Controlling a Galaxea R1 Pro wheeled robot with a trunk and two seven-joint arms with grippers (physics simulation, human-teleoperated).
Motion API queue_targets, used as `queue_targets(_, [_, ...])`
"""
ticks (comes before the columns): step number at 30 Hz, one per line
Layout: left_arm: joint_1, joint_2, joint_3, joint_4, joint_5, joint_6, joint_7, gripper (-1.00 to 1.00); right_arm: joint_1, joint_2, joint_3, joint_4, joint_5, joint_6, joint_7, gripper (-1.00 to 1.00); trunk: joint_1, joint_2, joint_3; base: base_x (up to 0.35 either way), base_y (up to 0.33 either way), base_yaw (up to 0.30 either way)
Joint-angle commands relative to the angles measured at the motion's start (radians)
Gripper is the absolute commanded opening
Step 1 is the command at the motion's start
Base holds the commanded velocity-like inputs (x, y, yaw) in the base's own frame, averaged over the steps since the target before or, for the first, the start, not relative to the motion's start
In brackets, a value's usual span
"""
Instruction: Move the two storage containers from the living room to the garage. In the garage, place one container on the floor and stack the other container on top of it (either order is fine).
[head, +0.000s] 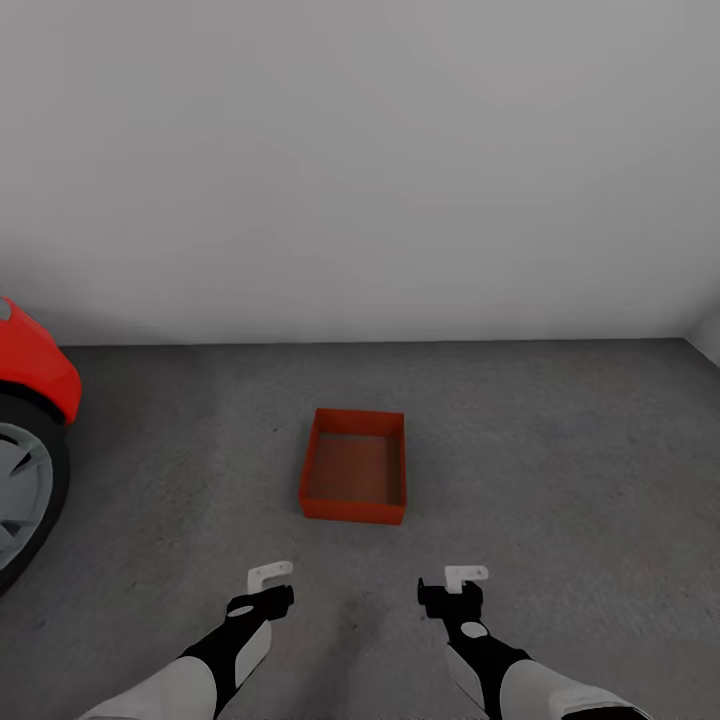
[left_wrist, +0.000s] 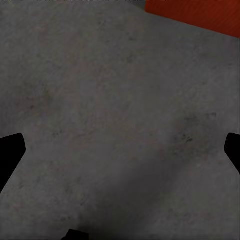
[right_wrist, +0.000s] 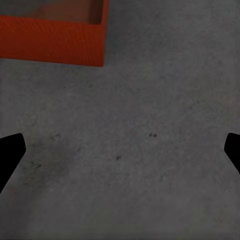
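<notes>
An orange-red open-top storage container (head: 354, 466) sits upright on the garage's dark grey concrete floor (head: 560, 450), a short way out from the white wall. It looks empty inside. My left gripper (head: 270, 585) hangs open just in front of the container's near left corner, apart from it. My right gripper (head: 455, 588) is open too, off the near right corner. In the left wrist view a corner of the container (left_wrist: 195, 12) shows beyond the spread fingers (left_wrist: 11, 150). The right wrist view has the container's near wall (right_wrist: 50, 37) ahead of the open gripper (right_wrist: 120, 150).
A red car (head: 30, 370) with its dark wheel (head: 20, 490) stands at the far left. A plain white wall (head: 360, 170) closes the space behind the container. Bare concrete spreads to the right and between my arms.
</notes>
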Motion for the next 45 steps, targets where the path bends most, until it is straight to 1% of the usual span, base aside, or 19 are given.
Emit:
queue_targets(1, [0.000, 0.000, -0.002, 0.000, 0.009, -0.002, 0.003, 1.00, -0.001, 0.000, 0.006, 0.001, 0.002, -0.001, -0.007, 1.00, 0.000, 0.000, -0.001, -0.005, 0.000, 0.000])
queue_targets(4, [0.000, 0.000, -0.002, 0.000, 0.009, -0.002, 0.003, 1.00, -0.001, 0.000, 0.006, 0.001, 0.002, -0.001, -0.007, 1.00, 0.000, 0.000, -0.001, -0.003, 0.000, 0.000])
queue_targets(21, [0.000, 0.000, -0.002, 0.001, 0.008, 0.003, 0.004, 1.00, -0.001, 0.000, 0.006, 0.001, 0.002, -0.001, -0.007, 1.00, -0.065, 0.119, 0.053, 0.000, 0.000, 0.000])
queue_targets(35, [0.000, 0.003, -0.002, 0.011, 0.008, 0.001, 0.005, 1.00, -0.001, -0.001, 0.006, 0.002, 0.001, -0.001, -0.007, 1.00, -0.065, 0.119, 0.053, 0.000, 0.000, 0.000])
queue_targets(38, [0.000, 0.014, -0.002, 0.034, 0.010, 0.000, 0.005, 1.00, -0.001, -0.005, 0.006, 0.002, 0.002, 0.000, -0.011, 1.00, -0.065, 0.119, 0.053, 0.000, 0.000, 0.000])
queue_targets(40, [0.000, 0.031, -0.001, 0.064, 0.010, -0.002, 0.004, 1.00, -0.002, -0.011, 0.006, 0.001, 0.004, 0.001, -0.012, 1.00, -0.065, 0.119, 0.053, 0.000, 0.000, 0.000])
queue_targets(41, [0.000, 0.047, -0.001, 0.083, 0.010, -0.002, 0.003, 1.00, -0.004, -0.024, 0.006, 0.001, 0.004, 0.002, -0.012, 1.00, -0.065, 0.119, 0.053, 0.000, 0.000, 0.000])
queue_targets(42, [0.000, 0.056, -0.001, 0.091, 0.010, -0.001, 0.003, 1.00, -0.004, -0.034, 0.007, 0.001, 0.004, 0.004, -0.012, 1.00, -0.065, 0.119, 0.053, 0.000, 0.000, 0.000])
queue_targets(43, [0.000, 0.074, -0.001, 0.105, 0.011, 0.000, 0.002, 1.00, -0.005, -0.056, 0.007, 0.001, 0.003, 0.008, -0.011, 1.00, -0.065, 0.119, 0.053, 0.000, 0.000, 0.000])
queue_targets(44, [0.000, 0.083, -0.001, 0.112, 0.012, 0.001, 0.002, 1.00, -0.005, -0.068, 0.007, 0.002, 0.002, 0.009, -0.010, 1.00, -0.065, 0.119, 0.053, 0.000, 0.000, 0.000])
queue_targets(45, [0.000, 0.101, 0.000, 0.127, 0.013, 0.001, 0.002, 1.00, -0.006, -0.089, 0.006, 0.002, 0.002, 0.012, -0.008, 1.00, -0.065, 0.119, 0.053, 0.000, 0.000, 0.000])
